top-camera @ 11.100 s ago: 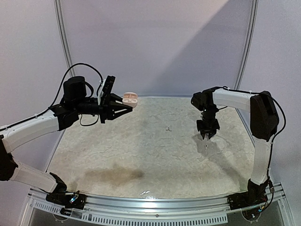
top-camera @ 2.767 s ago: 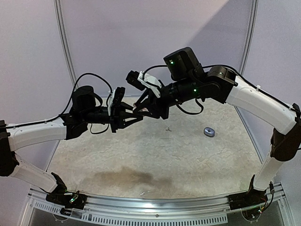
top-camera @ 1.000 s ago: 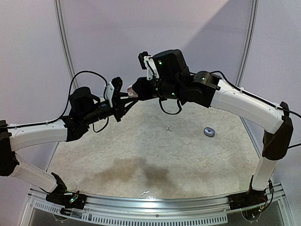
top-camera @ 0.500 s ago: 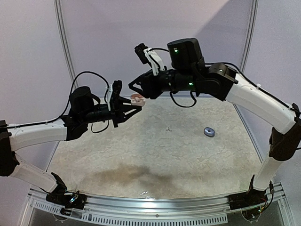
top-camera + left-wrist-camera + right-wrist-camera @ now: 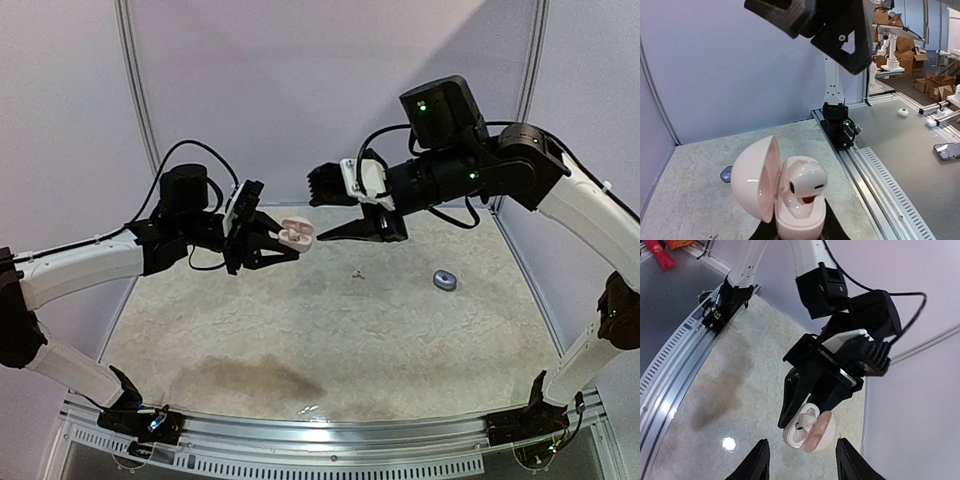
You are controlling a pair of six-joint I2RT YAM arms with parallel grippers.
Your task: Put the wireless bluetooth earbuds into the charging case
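Left jaws clamp the charging case [image 5: 796, 220], earbud [image 5: 807, 182] inside.

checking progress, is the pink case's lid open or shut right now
Open: in the left wrist view the charging case has its lid swung back to the left, with one earbud sitting in the base.

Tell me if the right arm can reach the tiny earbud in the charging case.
Probably yes: the right end effector is open and empty, and the earbud lies exposed in the open charging case held by the left end effector.
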